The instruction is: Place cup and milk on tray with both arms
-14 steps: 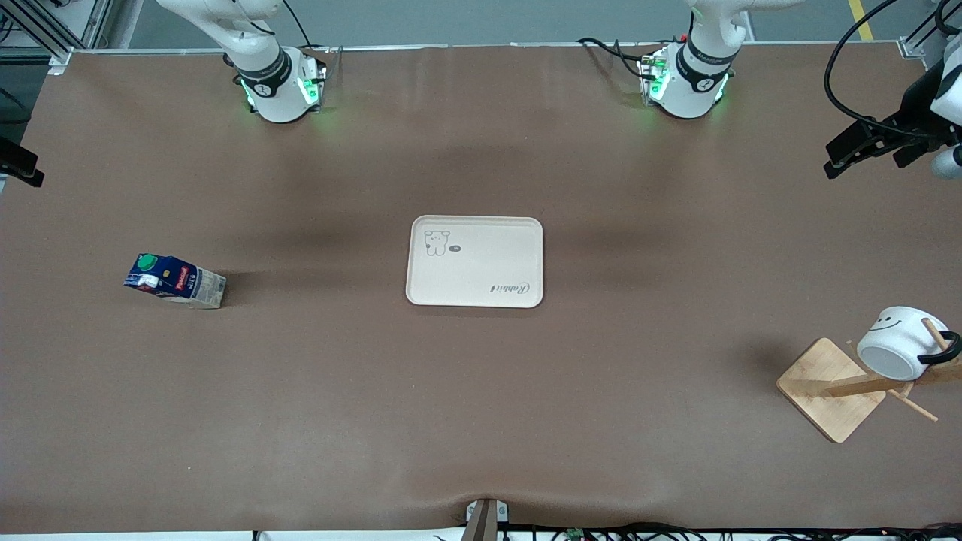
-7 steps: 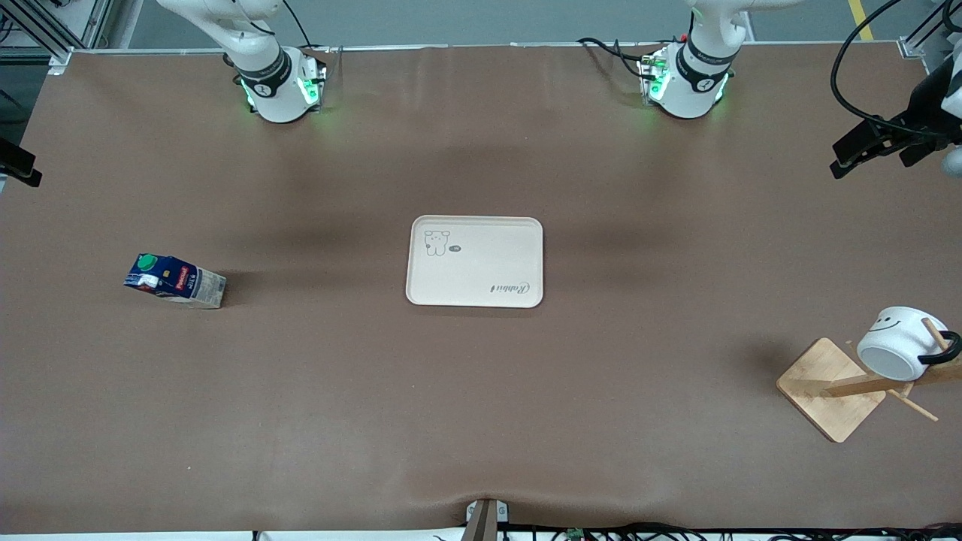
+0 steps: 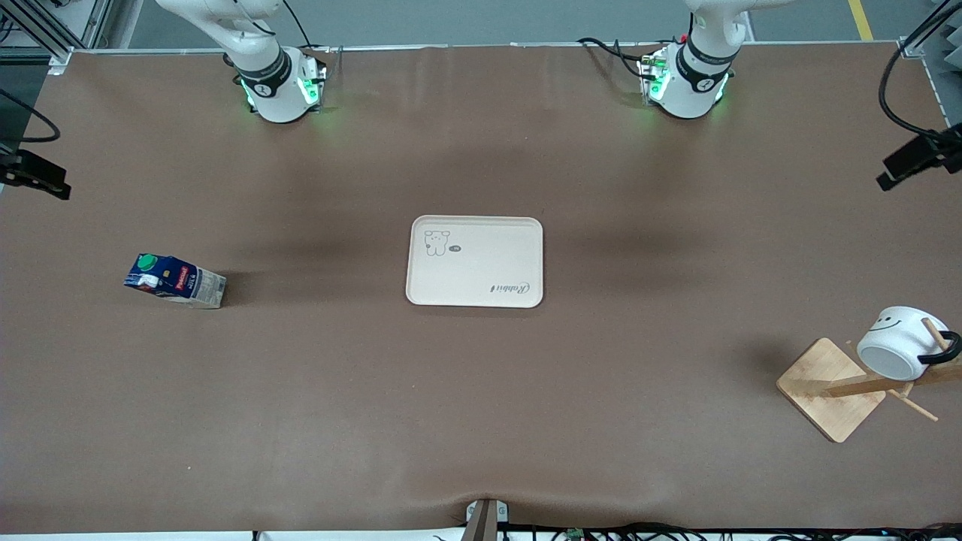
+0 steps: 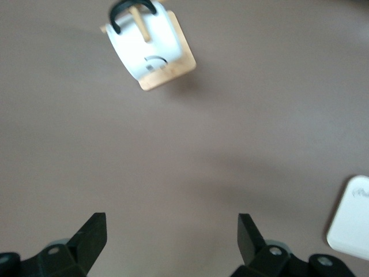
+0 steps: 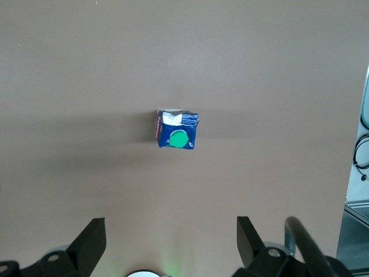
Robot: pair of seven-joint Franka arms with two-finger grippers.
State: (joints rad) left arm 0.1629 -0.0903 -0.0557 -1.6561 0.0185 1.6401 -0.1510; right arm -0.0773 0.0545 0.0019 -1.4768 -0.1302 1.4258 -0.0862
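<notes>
The cream tray [image 3: 473,261] lies at the table's middle, and its corner shows in the left wrist view [image 4: 353,231]. The white cup [image 3: 898,342] with a smiley face hangs by its black handle on a bamboo rack's peg at the left arm's end. It also shows in the left wrist view [image 4: 144,46]. The blue milk carton [image 3: 174,281] with a green cap stands at the right arm's end and shows in the right wrist view [image 5: 177,130]. My left gripper [image 4: 172,234] is open and empty, high over bare table. My right gripper [image 5: 172,236] is open and empty, high over bare table.
The bamboo rack's square base [image 3: 830,389] stands near the table's edge at the left arm's end, with slanted wooden pegs. Black parts of the left hand [image 3: 909,161] and the right hand [image 3: 34,176] show at the view's sides. A brown mat covers the table.
The left hand has drawn outward toward the table's end, so less of it shows. The right hand has come a little farther into view. Cup, milk and tray have not moved.
</notes>
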